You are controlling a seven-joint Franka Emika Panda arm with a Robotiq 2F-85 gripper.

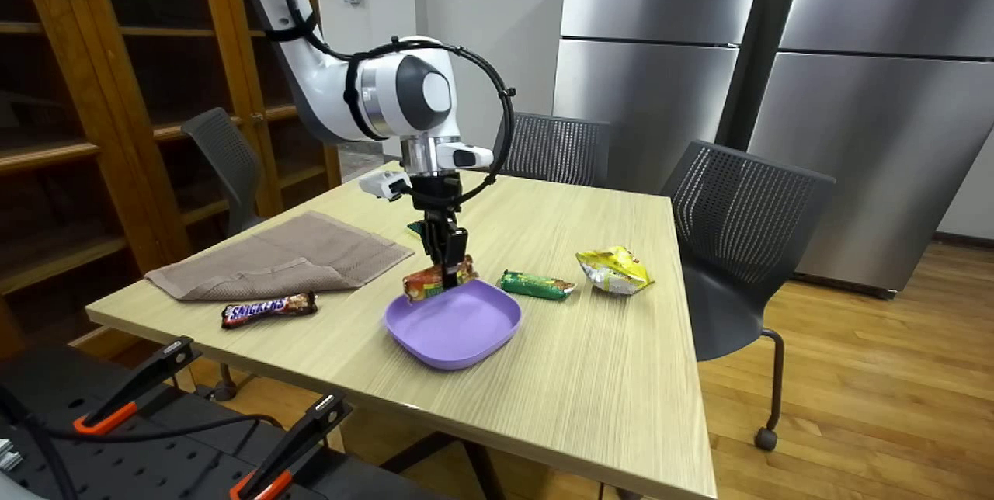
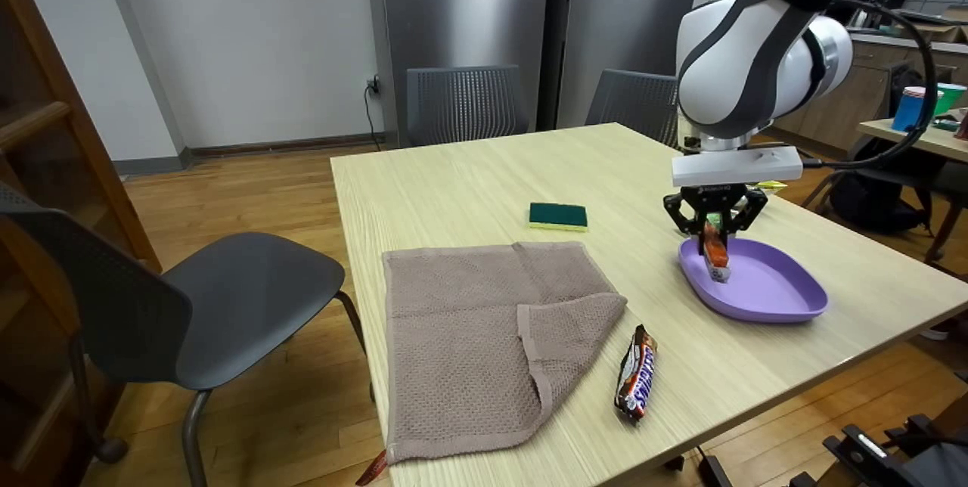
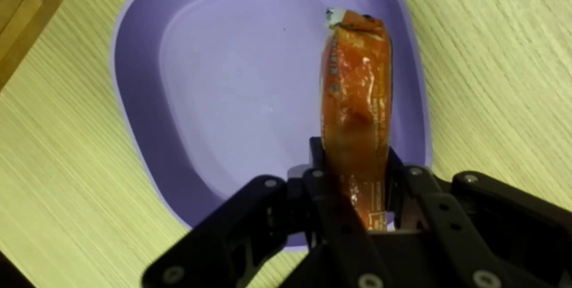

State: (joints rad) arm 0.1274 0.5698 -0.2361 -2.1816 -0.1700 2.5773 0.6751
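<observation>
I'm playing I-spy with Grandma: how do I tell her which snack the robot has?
Find the pale table, then the purple dish on it. Over the dish, the gripper holds a long snack. It's shiny orange and held, unlike the green packet and Snickers bar lying nearby.

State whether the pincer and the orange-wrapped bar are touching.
Touching. In the wrist view, the pincer is closed against both sides of the orange-wrapped bar.
</observation>
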